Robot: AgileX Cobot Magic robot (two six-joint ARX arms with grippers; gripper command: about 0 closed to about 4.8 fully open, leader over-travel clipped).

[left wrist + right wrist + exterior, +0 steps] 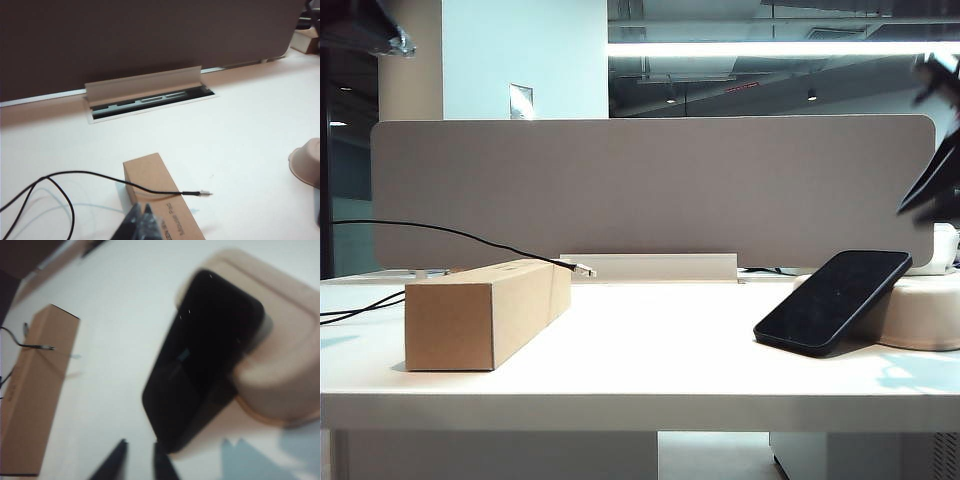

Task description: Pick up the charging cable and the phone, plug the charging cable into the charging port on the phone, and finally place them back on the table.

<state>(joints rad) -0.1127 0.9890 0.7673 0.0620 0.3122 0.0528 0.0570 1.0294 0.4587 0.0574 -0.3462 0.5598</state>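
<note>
While both arms hang above table (650, 340): left gripper (140, 220) shut, empty; cable (100, 176) plug at its 2 o'clock, over cardboard box (160, 200). Right gripper (140, 460) narrowly parted, empty; phone (202, 355) at 12–1 o'clock, propped on pale tray (285, 370), long axis toward 1 o'clock.

The right wrist view is smearing the phone (202, 357) and the pale tray (280, 370) beneath it, and only the tips of the right gripper (137, 460) are showing at the picture's edge, a narrow gap between them. In the left wrist view the left gripper (139, 224) is appearing as a dark, blurred wedge cut off by the edge. The charging port is too small to be making out, and the charging cable (430, 228) is running out of the exterior view on the left.
</note>
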